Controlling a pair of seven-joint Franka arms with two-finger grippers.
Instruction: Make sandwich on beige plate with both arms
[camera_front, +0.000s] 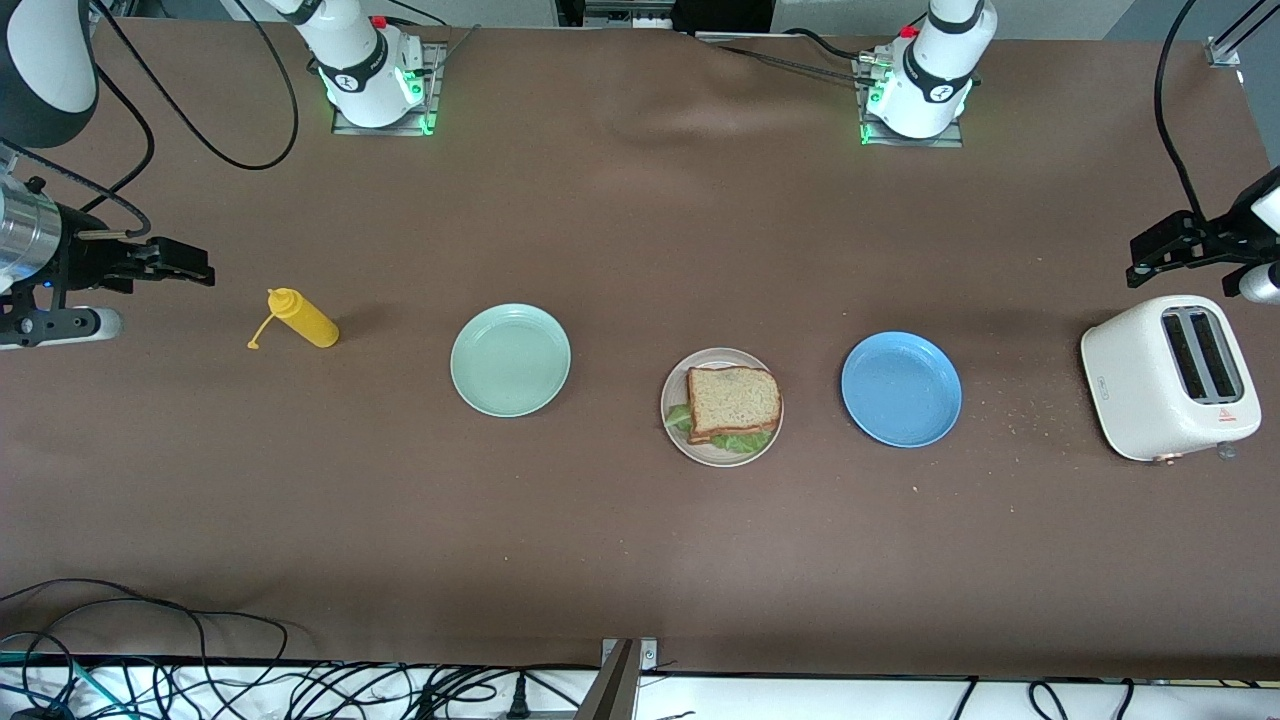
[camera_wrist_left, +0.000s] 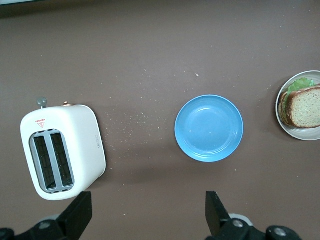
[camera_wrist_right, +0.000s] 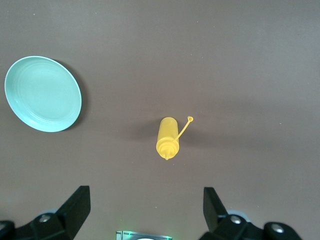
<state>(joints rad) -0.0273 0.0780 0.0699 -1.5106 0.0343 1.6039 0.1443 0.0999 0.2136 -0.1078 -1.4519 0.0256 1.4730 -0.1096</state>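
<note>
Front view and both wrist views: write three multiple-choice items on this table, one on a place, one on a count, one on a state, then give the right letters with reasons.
1. Where does the sandwich lie?
A. on the mint-green plate
B. on the beige plate
C. in the toaster

2. How many plates are on the table?
A. two
B. three
C. four

3. How are the two grippers?
A. both open, holding nothing
B. left shut on the yellow bottle
C. right shut on a slice of bread

Answers:
1 B: the bread and lettuce rest on the beige plate, between the mint-green plate and the blue plate.
2 B: mint-green, beige and blue, none more.
3 A: the left gripper is over the table by the toaster, the right gripper by the yellow bottle; each has its fingers spread wide with nothing between them.
</note>
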